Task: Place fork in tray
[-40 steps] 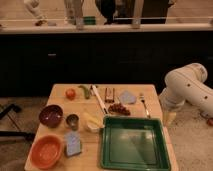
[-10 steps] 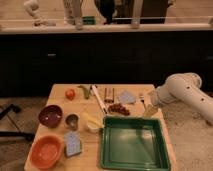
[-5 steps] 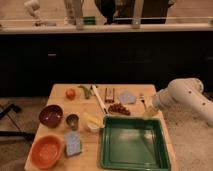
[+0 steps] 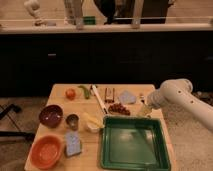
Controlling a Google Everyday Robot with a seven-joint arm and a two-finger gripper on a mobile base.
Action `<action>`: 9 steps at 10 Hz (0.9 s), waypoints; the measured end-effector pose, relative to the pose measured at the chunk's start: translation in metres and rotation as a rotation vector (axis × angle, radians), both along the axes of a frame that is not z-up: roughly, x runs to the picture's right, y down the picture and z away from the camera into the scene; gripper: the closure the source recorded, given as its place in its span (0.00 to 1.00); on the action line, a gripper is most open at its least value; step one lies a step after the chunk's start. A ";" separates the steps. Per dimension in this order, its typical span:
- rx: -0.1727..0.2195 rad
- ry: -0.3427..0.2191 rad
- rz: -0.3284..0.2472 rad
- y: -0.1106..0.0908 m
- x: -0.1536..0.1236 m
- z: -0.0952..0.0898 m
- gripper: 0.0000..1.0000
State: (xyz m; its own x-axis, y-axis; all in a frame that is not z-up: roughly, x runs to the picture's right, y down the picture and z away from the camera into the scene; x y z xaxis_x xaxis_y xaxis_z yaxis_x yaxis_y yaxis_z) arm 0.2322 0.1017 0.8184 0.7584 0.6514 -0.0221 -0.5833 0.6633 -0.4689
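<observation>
The dark-green tray (image 4: pixel 107 146) lies at the front right of the wooden table and holds nothing. The slim silvery fork (image 4: pixel 142 98) lies on the table just behind the tray's far right corner; only its far end shows. My gripper (image 4: pixel 145 110) hangs from the white arm (image 4: pixel 176 95) that reaches in from the right. It is over the near end of the fork, right at the tray's far rim. I cannot tell whether it touches the fork.
Behind the tray lie a red-brown snack (image 4: pixel 119 108), a blue-grey packet (image 4: pixel 127 97), a brown bar (image 4: pixel 110 94) and a long pale utensil (image 4: pixel 99 100). At the left are an orange bowl (image 4: pixel 46 151), a maroon bowl (image 4: pixel 51 115), a metal cup (image 4: pixel 72 121) and a blue sponge (image 4: pixel 73 144).
The arm has swung from the table's right side down and leftward, bringing the gripper over the fork by the tray's far right corner. The objects on the table have not moved.
</observation>
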 end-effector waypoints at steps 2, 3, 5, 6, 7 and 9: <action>-0.012 0.013 0.021 0.000 -0.002 0.028 0.20; -0.020 0.020 0.027 0.000 -0.003 0.039 0.20; -0.026 0.040 0.055 -0.003 0.003 0.054 0.20; -0.025 0.048 0.073 -0.007 0.007 0.059 0.20; -0.024 0.058 0.092 -0.010 0.014 0.063 0.20; -0.024 0.074 0.120 -0.011 0.024 0.071 0.20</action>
